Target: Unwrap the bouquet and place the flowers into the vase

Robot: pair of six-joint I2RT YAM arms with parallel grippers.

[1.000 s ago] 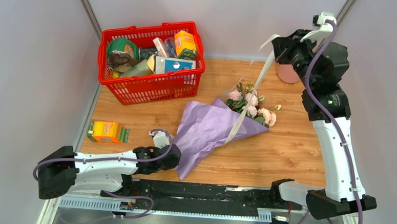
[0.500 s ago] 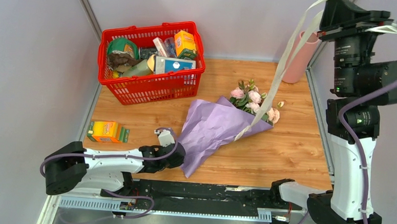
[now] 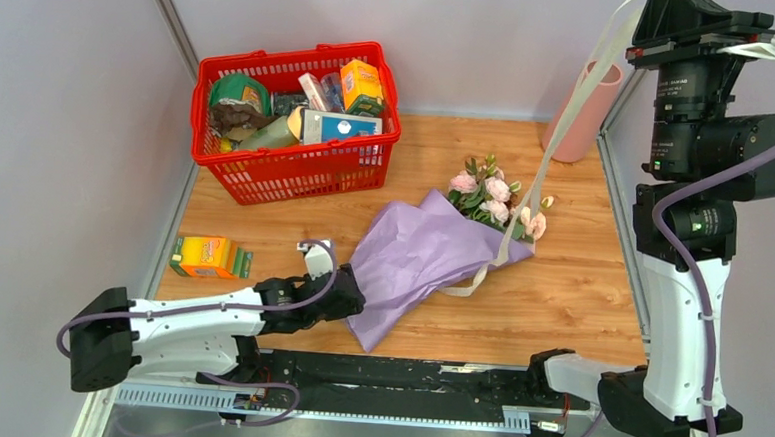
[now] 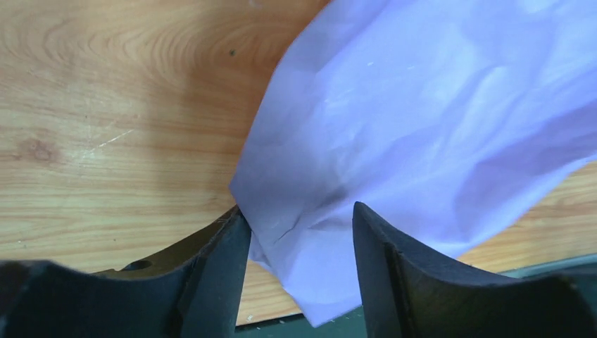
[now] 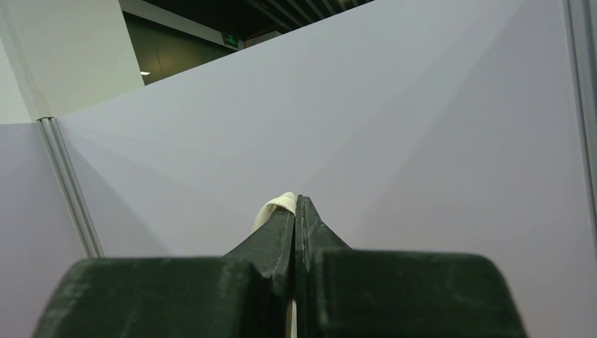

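Jaws on the left gripper (image 4: 299, 211) stand parted, straddling the bouquet's near paper corner without pinching it. Jaws on the right gripper (image 5: 296, 204) are clamped on the cream ribbon (image 3: 570, 98), high at the far right. On the bench (image 3: 580, 289) the bouquet (image 3: 432, 256) lies mid-board in its lilac wrap, flowers (image 3: 495, 194) pointing toward the vase (image 3: 580, 129) in the far right corner. Ribbon slack loops just right of the wrap. Untying looks nearly done; next, I'd judge, the ribbon needs dropping clear and the paper peeling open.
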